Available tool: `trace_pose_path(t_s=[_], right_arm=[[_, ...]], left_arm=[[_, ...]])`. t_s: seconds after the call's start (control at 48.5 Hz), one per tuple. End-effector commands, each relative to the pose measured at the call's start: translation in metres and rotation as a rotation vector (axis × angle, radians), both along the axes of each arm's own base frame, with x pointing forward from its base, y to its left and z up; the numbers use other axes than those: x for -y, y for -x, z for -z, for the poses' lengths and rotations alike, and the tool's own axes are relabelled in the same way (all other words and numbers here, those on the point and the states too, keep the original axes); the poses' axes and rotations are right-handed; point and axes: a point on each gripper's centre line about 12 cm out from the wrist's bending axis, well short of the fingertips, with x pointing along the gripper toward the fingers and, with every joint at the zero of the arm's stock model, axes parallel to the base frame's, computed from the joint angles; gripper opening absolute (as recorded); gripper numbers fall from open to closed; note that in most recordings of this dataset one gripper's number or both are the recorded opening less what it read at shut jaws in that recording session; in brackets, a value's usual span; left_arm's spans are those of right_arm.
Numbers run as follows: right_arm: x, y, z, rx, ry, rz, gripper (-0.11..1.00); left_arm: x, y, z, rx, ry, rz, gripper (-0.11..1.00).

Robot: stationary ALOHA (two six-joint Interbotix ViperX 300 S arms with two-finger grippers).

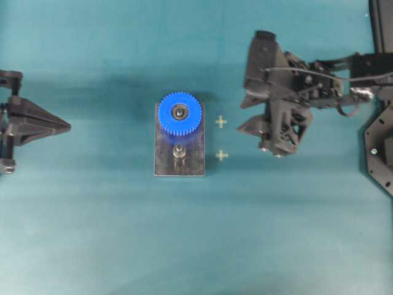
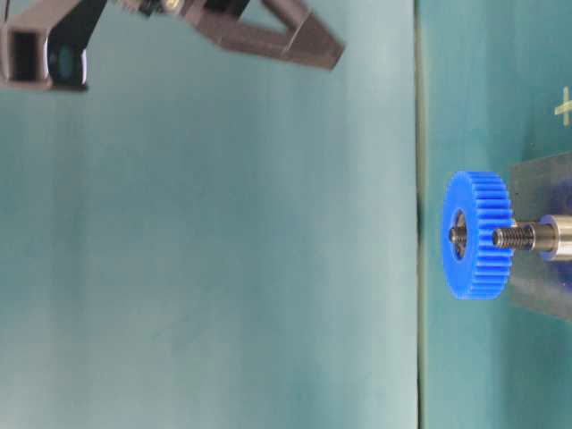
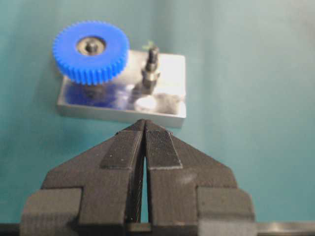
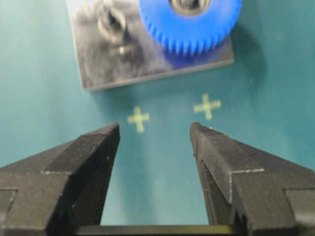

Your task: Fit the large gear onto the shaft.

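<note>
Blue plastic and toothed, the large gear (image 1: 179, 114) already sits flat over the shaft (image 3: 91, 46) at one end of the grey plate (image 1: 164, 161), the peg's tip showing through the gear's metal hub and its axis pointing straight up from the table, while the twin peg (image 1: 178, 152) stands bare beside it. The right gripper (image 4: 155, 132) is the nearer one, jaws spread and holding nothing, and the gear lies just ahead of its tips beyond two yellow crosses (image 4: 207, 106). The left gripper (image 3: 144, 129) is pressed together and empty, further off on the plate's other side, so I judge any last seating push falls to the right arm.
</note>
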Motion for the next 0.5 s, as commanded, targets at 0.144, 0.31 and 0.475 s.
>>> trace_pose_path(t_s=[0.144,0.31,0.475], right_arm=[[-0.002,0.011,-0.003,0.161,0.014,0.01,0.62],[-0.006,0.025,0.009,0.284,0.026,0.014,0.63],[-0.012,0.04,0.021,0.34,0.03,0.002,0.63]], left_arm=[[-0.001,0.001,-0.005,0.023,-0.003,-0.002,0.0],[-0.006,0.004,0.002,0.008,0.001,-0.031,0.0],[-0.006,0.005,0.003,0.005,0.0,-0.035,0.0]])
